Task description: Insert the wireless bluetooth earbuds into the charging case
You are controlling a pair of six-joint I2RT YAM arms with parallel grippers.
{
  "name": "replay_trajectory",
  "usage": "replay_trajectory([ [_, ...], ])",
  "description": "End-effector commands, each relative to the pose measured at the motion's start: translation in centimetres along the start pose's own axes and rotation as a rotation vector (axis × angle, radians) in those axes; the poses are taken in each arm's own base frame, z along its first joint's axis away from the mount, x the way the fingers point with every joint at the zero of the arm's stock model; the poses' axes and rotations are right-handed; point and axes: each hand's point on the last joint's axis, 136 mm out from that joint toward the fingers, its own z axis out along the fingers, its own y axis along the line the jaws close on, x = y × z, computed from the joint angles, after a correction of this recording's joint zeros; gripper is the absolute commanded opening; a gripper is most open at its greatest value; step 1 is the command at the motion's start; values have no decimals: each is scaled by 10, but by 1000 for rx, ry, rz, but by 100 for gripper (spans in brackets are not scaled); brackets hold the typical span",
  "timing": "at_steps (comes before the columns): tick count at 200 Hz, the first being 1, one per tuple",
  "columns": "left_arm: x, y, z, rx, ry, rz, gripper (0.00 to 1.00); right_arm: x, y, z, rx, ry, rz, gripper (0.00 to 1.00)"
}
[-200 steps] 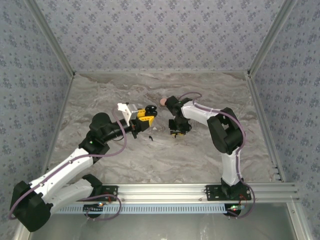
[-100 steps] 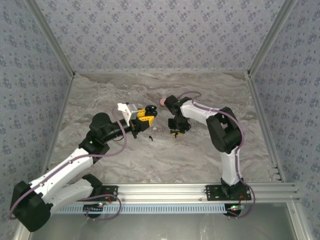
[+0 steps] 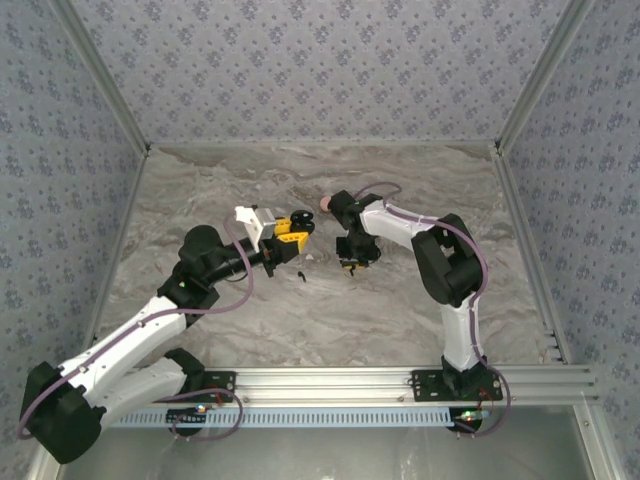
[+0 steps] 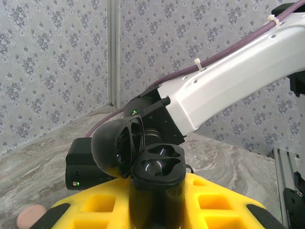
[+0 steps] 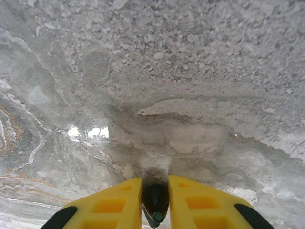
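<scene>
Grey marbled tabletop, walled on three sides by blue-grey floral panels, carries two white-and-black robot arms. They reach in from the near edge and meet around the middle.

The left end effector has yellow fingers closed on a black charging case, held left of centre. In the left wrist view the case stands upright between the yellow fingers. Its lid is swung open to the left (two glossy hollow wells face up). Behind it runs the right arm's white link. A pale pink rounded piece lies on the tabletop at the lower left corner of that view. From above it sits just beyond the right arm's wrist.

The right end effector points down at the tabletop, just right of the case and apart from it. In its own wrist view the two yellow fingers are closed on a black earbud, pinched in the narrow gap between them. Whether the earbud touches the stone below cannot be told.

A second black earbud lies loose on the tabletop, on the near side, between the two end effectors.
</scene>
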Motion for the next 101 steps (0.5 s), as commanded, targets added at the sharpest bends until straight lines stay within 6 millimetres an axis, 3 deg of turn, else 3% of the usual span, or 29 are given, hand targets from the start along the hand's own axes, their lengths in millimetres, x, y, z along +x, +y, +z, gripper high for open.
replay_trajectory([
  [1,-11,-1,-2,-4,-33,32,24,12,-10,14,52,46,-2,17],
  [101,5,7,10,-18,3,-48,23,0,-16,-11,-143,-38,71,15],
])
